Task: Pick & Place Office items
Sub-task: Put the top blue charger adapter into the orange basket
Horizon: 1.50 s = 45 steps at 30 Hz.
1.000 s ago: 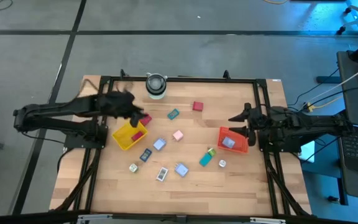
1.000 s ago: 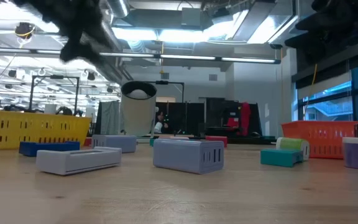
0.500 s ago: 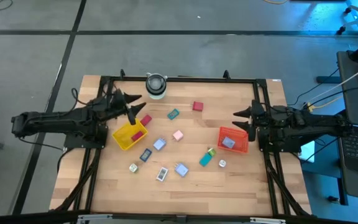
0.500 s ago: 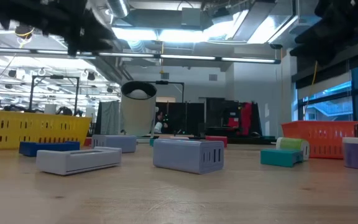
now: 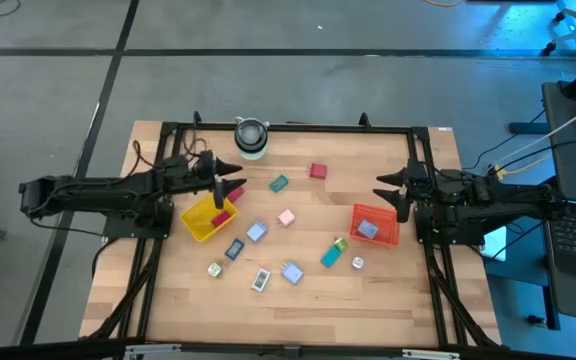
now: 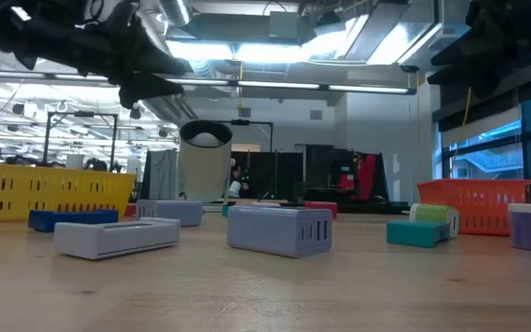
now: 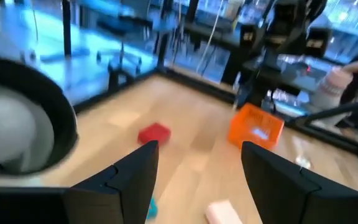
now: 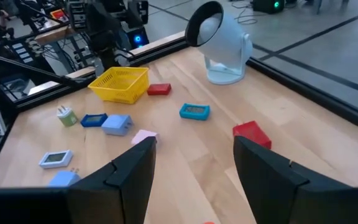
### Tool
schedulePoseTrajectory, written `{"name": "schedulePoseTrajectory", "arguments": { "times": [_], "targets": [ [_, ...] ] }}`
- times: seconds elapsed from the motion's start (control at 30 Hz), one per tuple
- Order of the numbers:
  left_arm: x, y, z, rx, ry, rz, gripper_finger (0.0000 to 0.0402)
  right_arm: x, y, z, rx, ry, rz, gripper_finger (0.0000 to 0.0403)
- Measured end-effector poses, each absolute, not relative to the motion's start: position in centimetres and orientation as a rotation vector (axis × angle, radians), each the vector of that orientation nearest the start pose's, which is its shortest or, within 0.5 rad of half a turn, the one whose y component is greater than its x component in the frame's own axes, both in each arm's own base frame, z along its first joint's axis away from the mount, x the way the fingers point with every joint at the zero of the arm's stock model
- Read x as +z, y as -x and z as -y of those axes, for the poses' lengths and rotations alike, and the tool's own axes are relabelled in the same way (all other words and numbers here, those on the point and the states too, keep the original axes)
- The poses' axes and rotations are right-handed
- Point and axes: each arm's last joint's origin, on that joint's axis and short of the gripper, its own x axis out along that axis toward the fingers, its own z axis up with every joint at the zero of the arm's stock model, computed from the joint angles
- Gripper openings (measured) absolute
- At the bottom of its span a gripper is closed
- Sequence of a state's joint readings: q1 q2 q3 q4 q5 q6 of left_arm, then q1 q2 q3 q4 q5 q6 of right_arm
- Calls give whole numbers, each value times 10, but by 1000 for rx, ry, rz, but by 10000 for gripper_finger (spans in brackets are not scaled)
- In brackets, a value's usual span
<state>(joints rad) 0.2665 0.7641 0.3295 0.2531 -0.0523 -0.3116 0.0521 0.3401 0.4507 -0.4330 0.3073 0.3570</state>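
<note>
The left gripper (image 5: 230, 187) hung above the far edge of the yellow tray (image 5: 199, 226), near the table's left rail, its fingers spread apart and empty. The right gripper (image 5: 386, 193) hovered at the right rail, just beyond the far edge of the orange tray (image 5: 387, 236), fingers likewise parted with nothing between them.

Two trays stood on the wooden table (image 5: 298, 300). The yellow one held a red piece (image 5: 221, 216); another red piece (image 5: 234, 194) lay just outside its far corner, under the left gripper. The orange one held a pale blue piece (image 5: 367, 229).

Loose on the boards between the trays lay eleven more items:
- a red block (image 5: 317, 171), farthest back, with open board around it
- a teal block (image 5: 279, 184) to its near left
- a pink block (image 5: 286, 217) at the centre
- a pale blue block (image 5: 257, 232)
- a dark blue block (image 5: 234, 248) just beside it
- a small white piece (image 5: 214, 269) toward the near left
- a white rectangular piece (image 5: 260, 280)
- a pale blue block (image 5: 292, 272) close to its right
- a teal piece (image 5: 330, 256) with a green-ended piece (image 5: 340, 243) touching it, and a small white piece (image 5: 357, 263) just right of them.

A round white-and-grey cylinder (image 5: 251, 138) stood at the far rail. The near strip of the table and the far right corner lay bare; the widest free lane ran from the red block toward the right gripper.
</note>
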Motion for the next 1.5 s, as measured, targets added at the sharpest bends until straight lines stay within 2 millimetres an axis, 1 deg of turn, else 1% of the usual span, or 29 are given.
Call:
{"name": "schedulePoseTrajectory", "arguments": {
  "times": [0.1, 0.2, 0.33, 0.43, 0.53, 0.67, 0.77, 0.93, 1.07, 1.17, 1.37, 1.5],
  "targets": [
    [221, -175, -46, 339, 384, -262, 226, 248, -99, 4, -308, -305, -267, 217],
    [225, -187, -43, 334, 402, -364, 226, 248, -99, 4, -310, -319, -265, 217],
    [221, -197, -40, 337, 414, -479, 226, 248, -99, 4, -310, -320, -265, 217],
    [219, -204, -36, 323, 501, -550, 226, 248, -99, 4, -309, -322, -264, 217],
    [217, -210, -31, 326, 581, -660, 226, 248, -99, 3, -302, -324, -266, 217],
    [225, -222, -21, 319, 624, -763, 233, 248, -99, 3, -303, -323, -270, 217],
    [235, -234, -15, 319, 654, -794, 242, 248, -99, 3, -299, -324, -271, 217],
    [241, -249, -11, 379, 740, -876, 254, 245, -98, 3, -303, -319, -293, 217],
    [236, -262, -3, 431, 809, -979, 255, 241, -97, 3, -311, -310, -341, 217],
    [233, -273, 4, 459, 823, -1063, 253, 239, -96, 3, -314, -306, -356, 217],
    [223, -296, 14, 492, 804, -1196, 252, 240, -96, 3, -304, -309, -355, 217],
    [210, -307, 17, 542, 749, -1286, 252, 240, -96, 3, -283, -314, -358, 217]
  ]
}}
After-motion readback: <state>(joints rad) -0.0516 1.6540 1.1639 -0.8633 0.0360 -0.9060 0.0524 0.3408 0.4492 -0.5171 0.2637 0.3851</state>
